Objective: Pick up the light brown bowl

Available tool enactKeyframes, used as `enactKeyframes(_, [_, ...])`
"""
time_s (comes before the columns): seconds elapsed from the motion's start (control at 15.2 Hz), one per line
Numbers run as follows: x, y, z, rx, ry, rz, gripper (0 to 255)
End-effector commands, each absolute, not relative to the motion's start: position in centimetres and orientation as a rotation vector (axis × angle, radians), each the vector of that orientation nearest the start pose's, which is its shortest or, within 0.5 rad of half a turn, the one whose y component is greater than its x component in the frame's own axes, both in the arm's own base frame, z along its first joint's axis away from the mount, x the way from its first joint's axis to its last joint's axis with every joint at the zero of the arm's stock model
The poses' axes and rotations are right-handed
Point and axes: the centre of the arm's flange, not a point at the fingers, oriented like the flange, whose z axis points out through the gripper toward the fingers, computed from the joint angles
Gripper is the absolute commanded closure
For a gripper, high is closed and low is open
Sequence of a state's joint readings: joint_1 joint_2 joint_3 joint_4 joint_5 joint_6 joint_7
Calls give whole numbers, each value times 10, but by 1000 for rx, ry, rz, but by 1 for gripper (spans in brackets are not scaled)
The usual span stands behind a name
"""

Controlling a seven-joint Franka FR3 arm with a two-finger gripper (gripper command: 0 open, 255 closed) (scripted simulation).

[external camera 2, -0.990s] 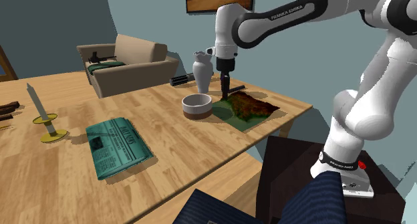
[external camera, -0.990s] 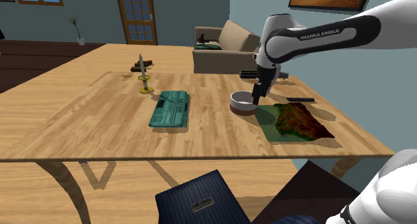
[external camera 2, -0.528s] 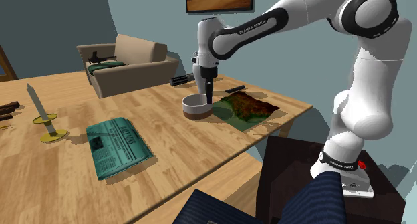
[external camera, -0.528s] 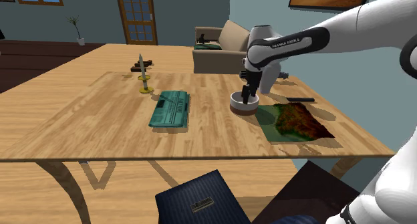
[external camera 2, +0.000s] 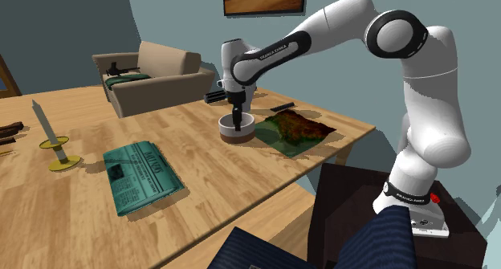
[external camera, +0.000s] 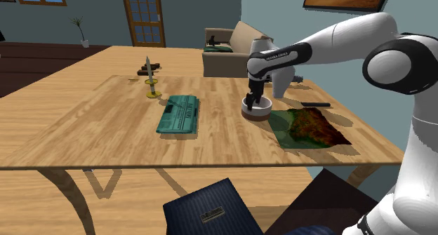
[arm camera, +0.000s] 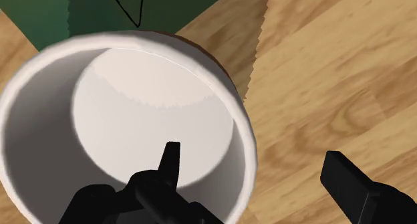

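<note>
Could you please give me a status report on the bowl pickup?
Claw open, astride the bowl rim: one finger inside, one outside. Bowl upright on the table, by the green mat. Nothing in the way.

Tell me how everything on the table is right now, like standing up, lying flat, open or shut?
bowl: upright on the table, not gripped yet.
fingers: open, one inside the bowl, one outside its rim.
newspaper: folded, lying flat.
candle: standing upright in its yellow holder.
green and brown mat: lying flat beside the bowl.
</note>
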State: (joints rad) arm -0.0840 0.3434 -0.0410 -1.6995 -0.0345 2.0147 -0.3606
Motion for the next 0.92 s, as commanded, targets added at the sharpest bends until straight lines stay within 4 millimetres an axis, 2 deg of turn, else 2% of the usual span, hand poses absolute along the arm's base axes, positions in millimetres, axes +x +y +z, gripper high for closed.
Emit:
enactKeyframes(0.0, [646, -80, 381, -3153, -402, 60, 0])
enactKeyframes(0.26, [646, -80, 360, -3153, -402, 60, 0])
enactKeyframes(0.46, [646, -80, 357, -3153, -402, 60, 0])
enactKeyframes(0.53, [646, -80, 357, -3153, -402, 60, 255])
enactKeyframes(0.86, [646, -81, 357, -3153, -402, 60, 255])
